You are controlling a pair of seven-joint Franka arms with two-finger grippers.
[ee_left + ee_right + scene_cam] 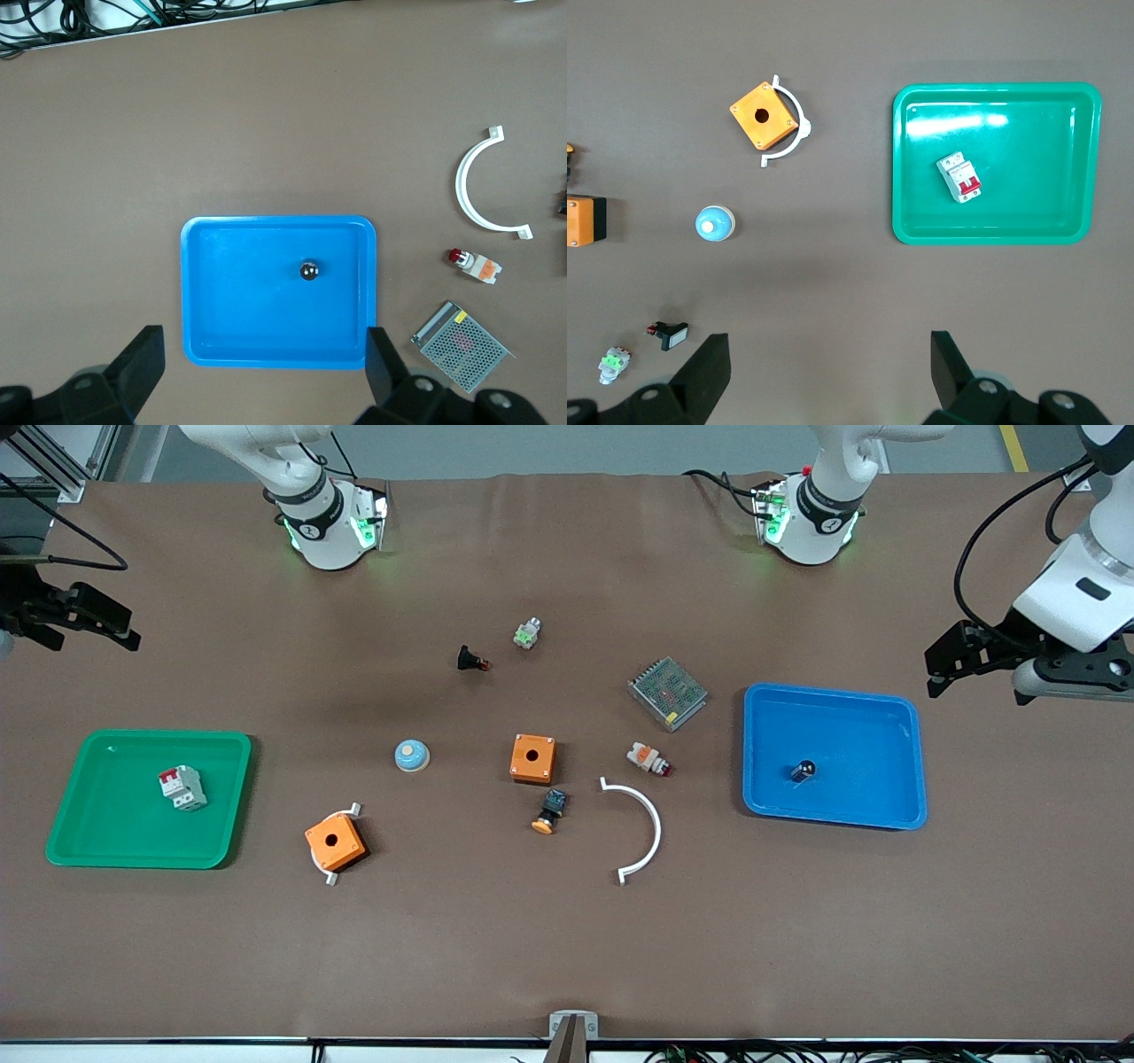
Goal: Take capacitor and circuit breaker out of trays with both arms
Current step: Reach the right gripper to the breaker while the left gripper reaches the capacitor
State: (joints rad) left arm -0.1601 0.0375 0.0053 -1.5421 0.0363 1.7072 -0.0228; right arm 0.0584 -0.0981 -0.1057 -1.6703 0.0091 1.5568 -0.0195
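Observation:
The capacitor (803, 771), a tiny dark cylinder with a shiny top, lies in the blue tray (895, 815) at the left arm's end; it also shows in the left wrist view (309, 271). The breaker (182, 787), white-grey with red levers, lies in the green tray (80, 841) at the right arm's end; it also shows in the right wrist view (959, 177). My left gripper (941, 664) is open and empty, high beside the blue tray (204, 345). My right gripper (93, 624) is open and empty, raised above bare table beside the green tray (908, 221).
Mid-table lie two orange boxes (532, 758) (336, 841), a blue-white dome (412, 755), a black push-button with an orange cap (549, 811), a white curved bracket (640, 831), a white-orange part (648, 759), a metal mesh box (668, 693), a small black part (471, 660) and a green-white part (527, 634).

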